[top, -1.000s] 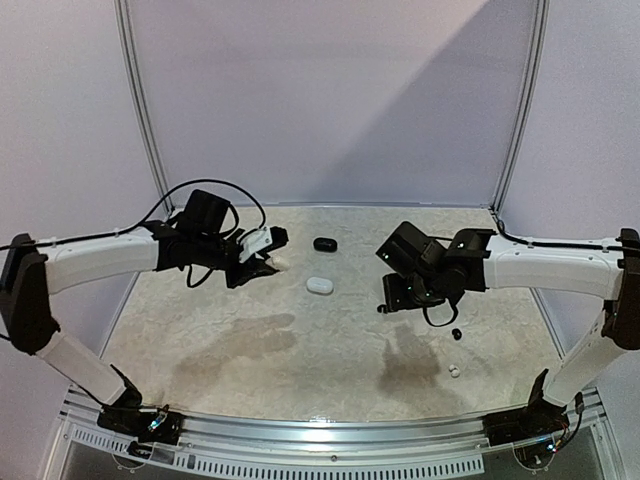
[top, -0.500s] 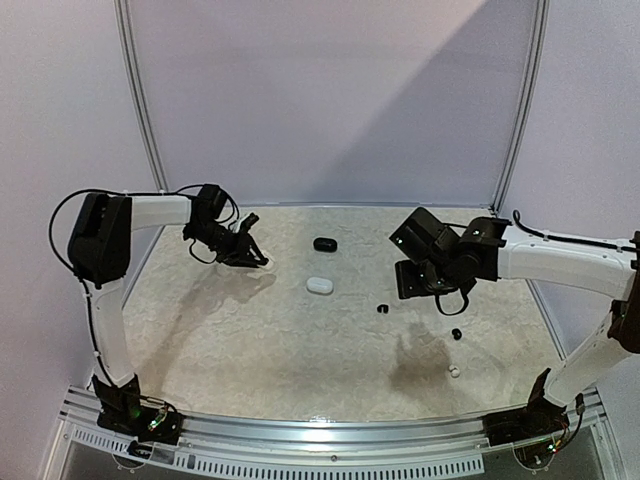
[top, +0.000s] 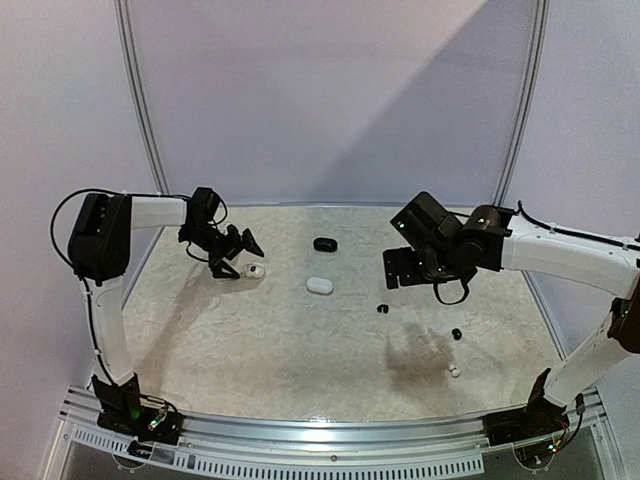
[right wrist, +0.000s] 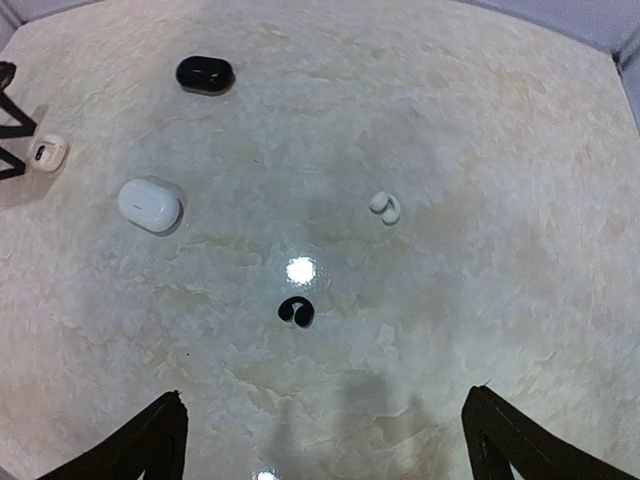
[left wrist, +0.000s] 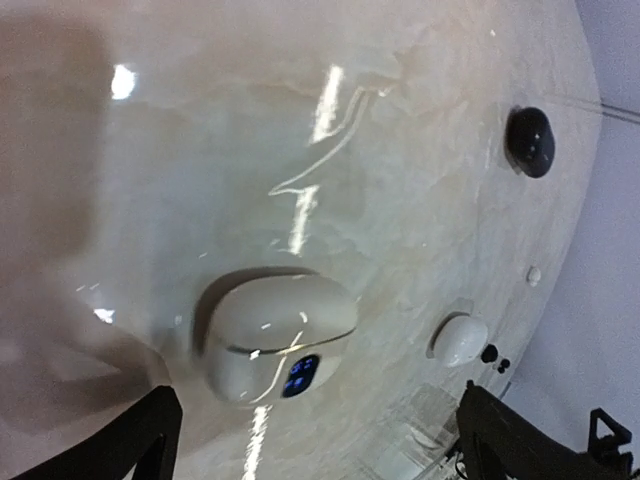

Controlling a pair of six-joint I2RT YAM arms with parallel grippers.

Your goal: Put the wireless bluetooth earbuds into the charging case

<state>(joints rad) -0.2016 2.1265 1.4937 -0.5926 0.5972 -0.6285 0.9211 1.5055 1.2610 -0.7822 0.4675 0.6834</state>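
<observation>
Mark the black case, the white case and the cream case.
black case (top: 324,244): top view, centre of its lid.
white case (top: 319,285): top view, centre of its lid.
cream case (left wrist: 278,328): left wrist view, lid just above the seam.

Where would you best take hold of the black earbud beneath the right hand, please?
I would pinch the black earbud across its narrow width, bringing the right hand straight down from above. It lies flat on the table as a small curved bud with bare surface all round it, so the open hand can straddle it.
</observation>
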